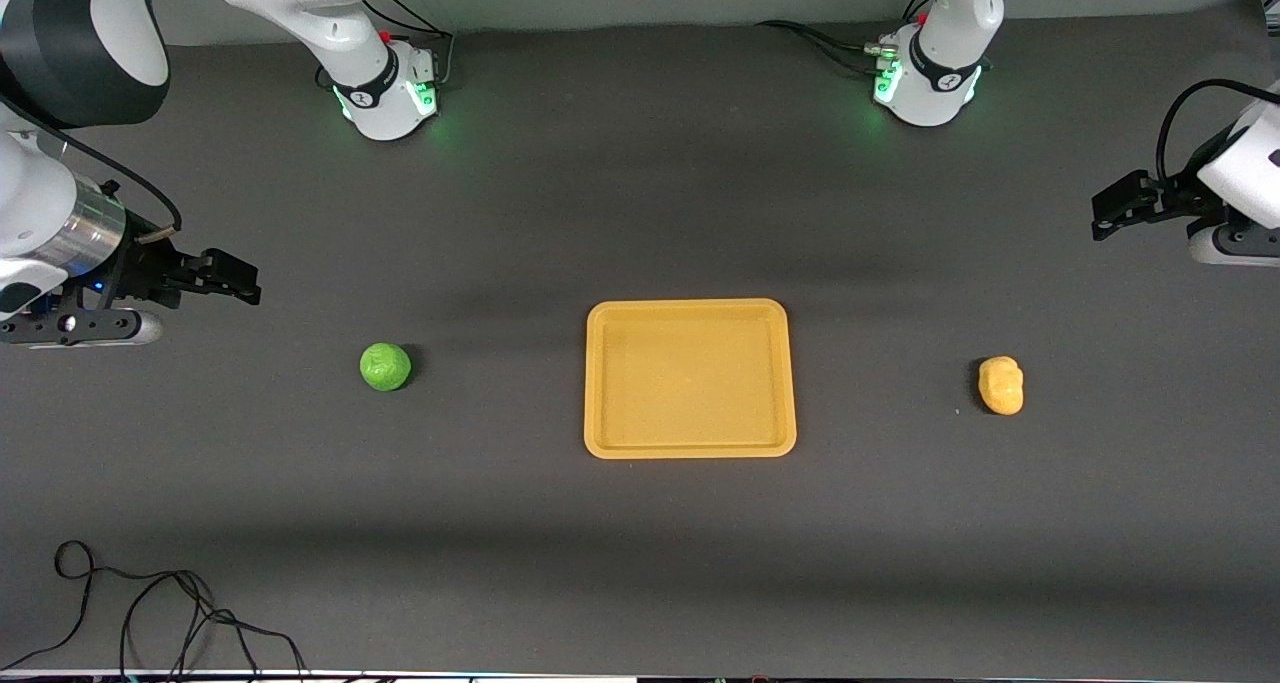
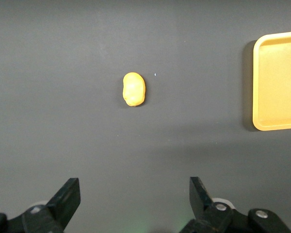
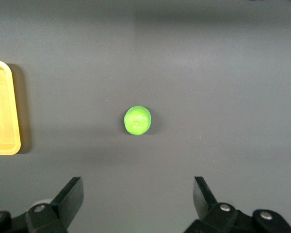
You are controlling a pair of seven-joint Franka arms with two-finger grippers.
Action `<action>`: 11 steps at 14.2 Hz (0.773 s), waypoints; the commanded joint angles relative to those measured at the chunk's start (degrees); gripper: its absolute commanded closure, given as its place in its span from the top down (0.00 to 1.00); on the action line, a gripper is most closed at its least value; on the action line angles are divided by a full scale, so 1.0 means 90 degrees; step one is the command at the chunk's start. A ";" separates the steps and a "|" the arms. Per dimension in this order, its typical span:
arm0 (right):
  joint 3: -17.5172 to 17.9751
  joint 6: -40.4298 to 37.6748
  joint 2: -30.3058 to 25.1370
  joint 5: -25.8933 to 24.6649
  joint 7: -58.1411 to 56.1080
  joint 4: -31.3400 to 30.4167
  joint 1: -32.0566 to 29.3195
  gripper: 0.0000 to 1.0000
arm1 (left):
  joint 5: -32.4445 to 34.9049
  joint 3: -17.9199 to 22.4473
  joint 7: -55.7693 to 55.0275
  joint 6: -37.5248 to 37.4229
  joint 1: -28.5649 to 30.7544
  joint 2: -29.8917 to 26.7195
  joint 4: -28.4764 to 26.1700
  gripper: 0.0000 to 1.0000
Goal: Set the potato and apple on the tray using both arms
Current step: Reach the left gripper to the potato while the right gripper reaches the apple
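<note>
Front view shows the flat rectangular yellow-orange plastic tray [image 1: 689, 378] at the centre of the frame, with nothing in it. The small round bright green apple [image 1: 385, 366] lies on the dark table at centre-left of the frame, toward the right arm's end, well apart from the tray. The lumpy oblong yellow-orange potato [image 1: 1001, 385] lies at centre-right, toward the left arm's end, also well apart from the tray.

The right gripper [image 1: 235, 280] hangs at the frame's left edge and the left gripper [image 1: 1110, 215] at its right edge, each short of its fruit. In both wrist views the jaws stand spread wide with nothing between them, the fruit lying ahead on the table.

By my reading nothing is done yet: both pickups and both placements remain.
</note>
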 commanded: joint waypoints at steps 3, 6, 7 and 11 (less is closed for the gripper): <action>-0.0008 0.0229 -0.0180 0.0074 0.0128 -0.0192 -0.0013 1.00 | -0.0028 0.0052 -0.0108 0.0121 -0.0094 -0.0030 -0.0088 1.00; -0.0008 0.0229 -0.0161 0.0074 0.0128 -0.0182 -0.0013 1.00 | -0.0048 0.0052 -0.0098 0.0393 -0.0084 0.0067 -0.0059 1.00; -0.0008 0.0229 -0.0161 0.0074 0.0128 -0.0182 -0.0013 1.00 | -0.0096 0.0052 -0.0098 0.0569 -0.0084 0.0271 -0.0020 1.00; -0.0008 0.0229 -0.0141 0.0055 0.0128 -0.0182 -0.0022 1.00 | 0.0010 0.0072 0.0019 0.1310 -0.0035 0.1246 0.0058 1.00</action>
